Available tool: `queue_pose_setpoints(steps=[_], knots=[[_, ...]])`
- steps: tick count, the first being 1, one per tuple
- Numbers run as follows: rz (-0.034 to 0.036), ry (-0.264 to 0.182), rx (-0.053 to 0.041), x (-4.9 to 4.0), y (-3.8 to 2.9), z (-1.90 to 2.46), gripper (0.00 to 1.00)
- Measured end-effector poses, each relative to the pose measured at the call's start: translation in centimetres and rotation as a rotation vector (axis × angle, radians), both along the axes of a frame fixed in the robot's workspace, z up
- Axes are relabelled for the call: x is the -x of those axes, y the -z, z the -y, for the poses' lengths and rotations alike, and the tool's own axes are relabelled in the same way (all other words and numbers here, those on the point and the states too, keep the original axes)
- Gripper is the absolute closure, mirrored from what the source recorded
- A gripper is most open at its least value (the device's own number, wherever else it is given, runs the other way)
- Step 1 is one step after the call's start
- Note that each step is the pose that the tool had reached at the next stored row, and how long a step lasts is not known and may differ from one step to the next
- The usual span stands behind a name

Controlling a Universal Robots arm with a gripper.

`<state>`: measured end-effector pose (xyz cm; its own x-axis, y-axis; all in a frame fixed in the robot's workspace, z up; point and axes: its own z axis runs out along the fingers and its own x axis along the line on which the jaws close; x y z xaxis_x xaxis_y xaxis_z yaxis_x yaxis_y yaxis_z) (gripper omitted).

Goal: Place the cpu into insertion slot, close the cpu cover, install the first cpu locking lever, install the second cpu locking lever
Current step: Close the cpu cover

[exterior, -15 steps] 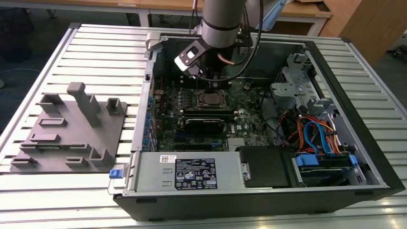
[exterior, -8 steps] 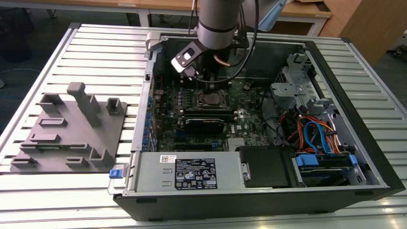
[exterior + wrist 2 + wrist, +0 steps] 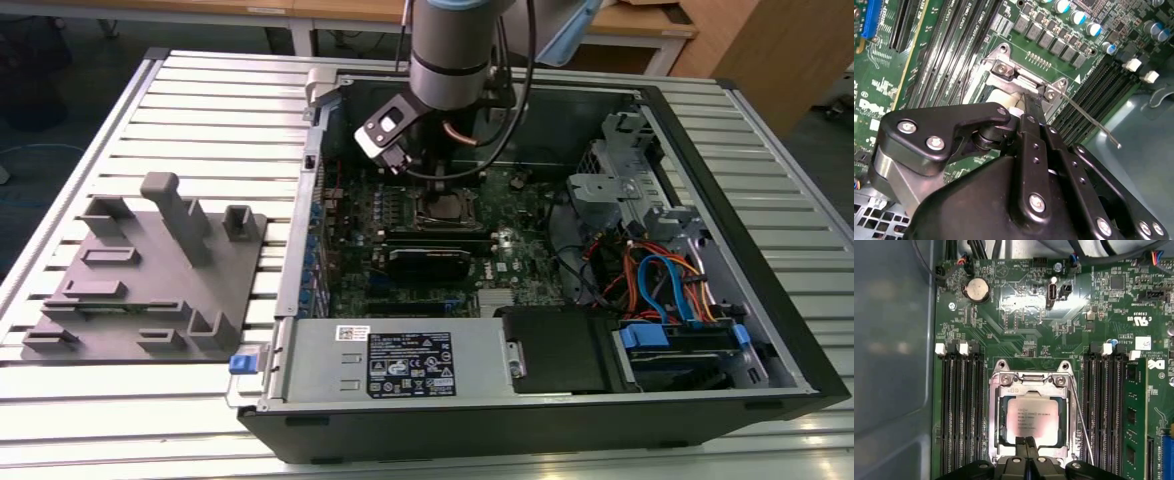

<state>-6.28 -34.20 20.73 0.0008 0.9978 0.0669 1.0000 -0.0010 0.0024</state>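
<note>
The cpu (image 3: 1032,419), a pale silvery square, lies flat in the insertion slot (image 3: 995,415) on the green motherboard. The cpu cover (image 3: 1029,384), a silvery frame with a window, lies down over it. A thin wire locking lever (image 3: 1081,415) runs along one side of the socket, and its free end (image 3: 1116,145) sticks out away from the board. My gripper (image 3: 1027,441) is shut with nothing seen between its fingers (image 3: 1030,102); the tips hover at the cpu's edge. In the exterior view the gripper (image 3: 430,172) hangs inside the open computer case just above the socket (image 3: 441,205).
Black memory slots (image 3: 961,410) flank the socket, with a green memory stick (image 3: 1134,415) on one side. A coin battery (image 3: 977,289) sits farther along the board. The case holds a power supply (image 3: 400,365) and cabled drive cage (image 3: 667,280). A grey fixture (image 3: 147,270) stands at the exterior view's left.
</note>
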Motion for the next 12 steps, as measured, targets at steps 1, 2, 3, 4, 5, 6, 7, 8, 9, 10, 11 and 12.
queue_pose_setpoints(steps=[1, 2, 3, 4, 5, 6, 7, 8, 9, 10, 11, 12], knots=[[0.0000, 0.000, 0.0000, 0.04, 0.09, 0.00, 0.89], [0.0000, 0.000, 0.0000, 0.07, 0.18, 0.00, 0.89], [0.0000, 0.000, 0.0000, 0.08, 0.26, 0.00, 0.89], [0.0000, 0.000, -0.0001, 0.09, 0.35, 0.00, 0.89], [0.0000, 0.000, 0.0000, 0.09, 0.43, 0.00, 0.89], [0.0000, 0.000, 0.0000, 0.10, 0.52, 0.00, 0.89], [0.0000, 0.000, 0.0000, 0.10, 0.60, 0.00, 0.89], [0.0000, 0.000, 0.0000, 0.10, 0.65, 0.00, 0.89], [-0.0001, 0.000, 0.0000, 0.10, 0.71, 0.00, 0.89], [0.0000, 0.000, 0.0000, 0.10, 0.78, 0.00, 0.89], [-0.0004, 0.000, 0.0004, 0.11, 0.85, 0.01, 0.89], [-0.0007, 0.000, 0.0008, 0.11, 0.89, 0.01, 0.89]])
